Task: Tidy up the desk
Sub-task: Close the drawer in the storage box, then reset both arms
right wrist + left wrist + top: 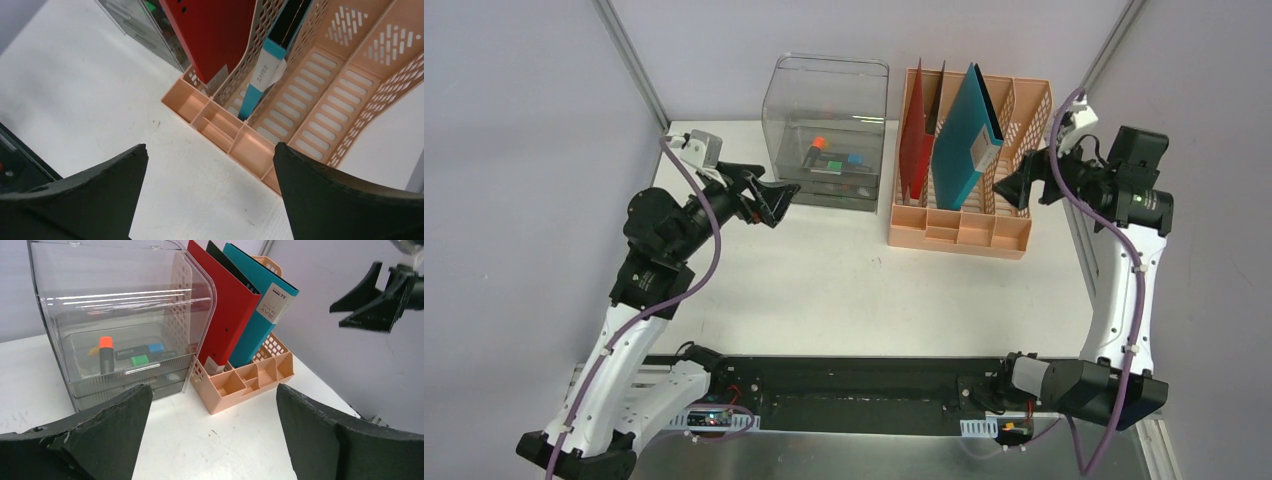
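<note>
The white desk [824, 290] holds a clear drawer box [827, 130] and a peach file rack [964, 225] at the back. My left gripper [781, 203] hovers open just left of the box's front, nothing between its fingers. In the left wrist view this gripper [212, 390] faces the box [120, 315] and the rack [240, 385]. My right gripper [1014, 185] hangs open over the rack's right side. In the right wrist view it [210, 146] looks down on the rack's front compartments [220, 125], empty-handed.
Orange-capped [105, 352], green [139, 360] and blue [156, 347] markers lie inside the box. A red folder [914, 150] and a teal folder [964, 140] stand in the rack. Grey walls and aluminium rails border the desk.
</note>
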Controlling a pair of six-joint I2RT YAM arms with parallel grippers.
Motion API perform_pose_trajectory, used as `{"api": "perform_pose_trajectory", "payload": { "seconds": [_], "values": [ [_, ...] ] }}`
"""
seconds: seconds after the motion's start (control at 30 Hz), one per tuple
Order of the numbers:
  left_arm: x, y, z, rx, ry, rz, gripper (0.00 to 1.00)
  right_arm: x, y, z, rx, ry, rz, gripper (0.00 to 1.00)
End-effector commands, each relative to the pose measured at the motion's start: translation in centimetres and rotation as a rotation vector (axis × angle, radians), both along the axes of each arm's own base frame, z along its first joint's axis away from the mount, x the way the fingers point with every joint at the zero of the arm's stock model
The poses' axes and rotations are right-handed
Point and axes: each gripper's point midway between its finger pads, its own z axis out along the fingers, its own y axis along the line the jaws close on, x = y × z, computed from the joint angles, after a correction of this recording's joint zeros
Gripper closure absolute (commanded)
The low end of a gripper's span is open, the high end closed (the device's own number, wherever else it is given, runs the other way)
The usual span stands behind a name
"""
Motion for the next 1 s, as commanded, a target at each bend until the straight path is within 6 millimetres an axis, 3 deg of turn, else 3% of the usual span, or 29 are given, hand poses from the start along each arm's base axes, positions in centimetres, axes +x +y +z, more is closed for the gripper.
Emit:
{"api": "perform_pose_trajectory", "payload": {
  "seconds": [0.0, 0.1, 0.3, 0.53, 0.73, 0.97],
  "values": [
    [-1.5, -0.7, 1.5, 0.050, 0.023, -0.084, 0.01, 1.2, 1.2, 6.5, 0.154, -0.088, -0.015, 0.00],
    [-1.9, -1.5, 2.9, 0.026, 0.032, -0.135, 0.01, 1.8, 2.1, 9.0, 0.244, -0.074, 0.028, 0.00],
    [-0.7, -1.6, 3.7, 0.041, 0.068, -0.114, 0.01, 0.0, 4.4, 13.4, 0.302, -0.122, 0.242, 0.00],
    [0.2, -1.2, 7.1, 0.083, 0.036, -0.080, 0.01, 0.8, 3.6, 16.5, 0.362, -0.108, 0.149, 0.00],
    [0.9, 0.1, 9.0, 0.141, -0.001, -0.009, 0.01, 2.1, 1.1, 17.0, 0.346, -0.120, -0.086, 0.00],
    [1.0, 2.7, 9.1, 0.220, -0.033, 0.121, 0.01, 0.8, 0.4, 16.4, 0.347, -0.138, -0.149, 0.00]
  ]
}}
